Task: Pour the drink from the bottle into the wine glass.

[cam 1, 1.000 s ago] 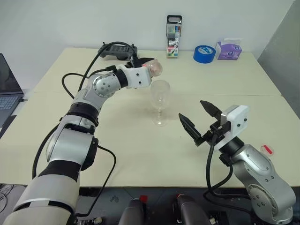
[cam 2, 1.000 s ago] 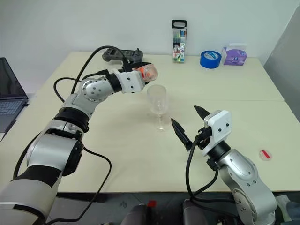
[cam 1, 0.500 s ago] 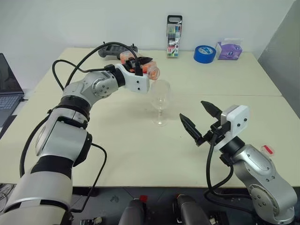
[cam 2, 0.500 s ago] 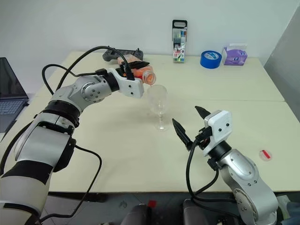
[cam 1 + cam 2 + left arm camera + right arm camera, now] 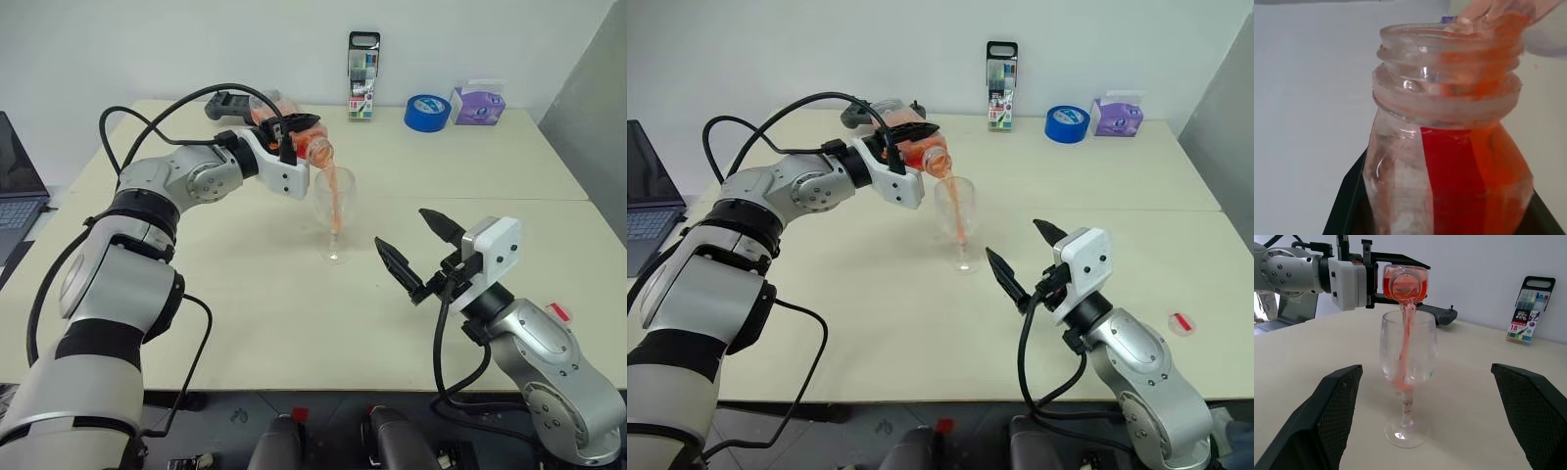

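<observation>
Drink (image 5: 1406, 340) is seen falling in one thin orange stream from the tilted, uncapped bottle (image 5: 294, 140) into the single glass (image 5: 334, 203), which stands upright on the table (image 5: 245, 313). One bottle is clamped in the left gripper (image 5: 292, 134), its mouth just above the rim. The right gripper (image 5: 418, 252) is held near the glass, apart from it, jaws spread wide and empty. One marker case (image 5: 362, 63), one tape roll (image 5: 427, 112) and one tissue pack (image 5: 477, 104) are set along the far edge.

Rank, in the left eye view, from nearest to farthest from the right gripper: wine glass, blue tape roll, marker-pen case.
From the right gripper:
1. Wine glass, just ahead to its left.
2. Blue tape roll, far table edge.
3. Marker-pen case, far edge, left of the tape.
</observation>
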Action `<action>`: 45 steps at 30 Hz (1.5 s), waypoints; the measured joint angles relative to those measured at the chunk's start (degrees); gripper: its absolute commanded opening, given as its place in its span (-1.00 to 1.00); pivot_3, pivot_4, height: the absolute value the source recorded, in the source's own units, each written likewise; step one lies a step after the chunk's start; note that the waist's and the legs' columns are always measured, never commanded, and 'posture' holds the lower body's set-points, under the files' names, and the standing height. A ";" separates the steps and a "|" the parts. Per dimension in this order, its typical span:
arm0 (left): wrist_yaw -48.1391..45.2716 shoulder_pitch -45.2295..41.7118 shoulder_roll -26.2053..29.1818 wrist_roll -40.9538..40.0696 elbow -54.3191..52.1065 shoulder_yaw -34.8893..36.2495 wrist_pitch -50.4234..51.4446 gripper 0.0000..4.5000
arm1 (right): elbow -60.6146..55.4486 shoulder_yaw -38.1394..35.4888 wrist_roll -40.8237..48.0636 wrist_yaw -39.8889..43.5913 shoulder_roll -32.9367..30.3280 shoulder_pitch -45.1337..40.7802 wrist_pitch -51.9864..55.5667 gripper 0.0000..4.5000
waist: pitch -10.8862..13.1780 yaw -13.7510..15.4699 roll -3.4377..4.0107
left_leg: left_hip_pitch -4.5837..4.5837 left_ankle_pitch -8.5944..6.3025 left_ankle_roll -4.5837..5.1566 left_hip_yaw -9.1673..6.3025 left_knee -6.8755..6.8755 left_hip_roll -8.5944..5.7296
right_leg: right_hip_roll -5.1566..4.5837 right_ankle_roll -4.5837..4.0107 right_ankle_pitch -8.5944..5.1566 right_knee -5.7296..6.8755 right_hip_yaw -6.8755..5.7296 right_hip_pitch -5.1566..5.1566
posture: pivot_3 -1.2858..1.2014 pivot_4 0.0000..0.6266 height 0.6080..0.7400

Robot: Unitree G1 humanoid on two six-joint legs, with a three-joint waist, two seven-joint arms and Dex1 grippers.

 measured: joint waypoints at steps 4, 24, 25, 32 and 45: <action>1.17 -0.57 0.41 1.11 0.23 -0.69 -0.10 -0.25 | 0.00 -0.25 0.40 -0.02 -0.44 -0.09 0.01 1.00 | 0.00 -0.01 0.00 | 0.01 0.00 0.00 0.01 0.00 0.00 | 0.00 0.00 0.00 0.01 0.00 0.00 | 0.03 -0.52 1.00; 2.20 -1.46 0.62 1.96 0.92 -1.78 0.03 -0.25 | 0.59 -1.33 1.81 -0.28 0.09 -0.84 0.53 1.00 | 0.00 -0.01 0.00 | 0.00 0.00 0.00 0.02 0.02 0.00 | 0.00 0.00 0.00 0.03 0.01 0.00 | 0.03 -0.52 1.00; 2.20 -1.46 0.62 1.96 0.93 -1.78 0.05 -0.25 | 0.70 -1.37 2.00 -0.26 0.07 -0.84 0.58 1.00 | 0.00 -0.01 0.00 | 0.01 0.00 0.00 0.02 0.02 0.00 | 0.00 0.00 0.00 0.03 0.01 0.00 | 0.03 -0.52 1.00; 2.21 -1.48 0.62 1.97 1.09 -1.78 0.17 -0.25 | 1.14 -1.38 2.75 -0.01 -0.64 -0.85 0.82 1.00 | 0.00 -0.01 -0.01 | 0.01 0.00 0.00 0.02 0.02 0.00 | 0.00 0.00 0.01 0.04 0.01 0.00 | 0.03 -0.52 1.00; 1.43 -1.48 0.42 0.39 1.24 -1.38 -0.12 -0.25 | 1.15 -1.17 2.84 0.08 -0.69 -1.19 1.12 1.00 | -0.01 -0.01 -0.01 | 0.01 0.00 0.00 0.02 0.03 0.00 | 0.00 -0.01 0.01 0.05 0.01 0.00 | 0.03 -0.52 1.00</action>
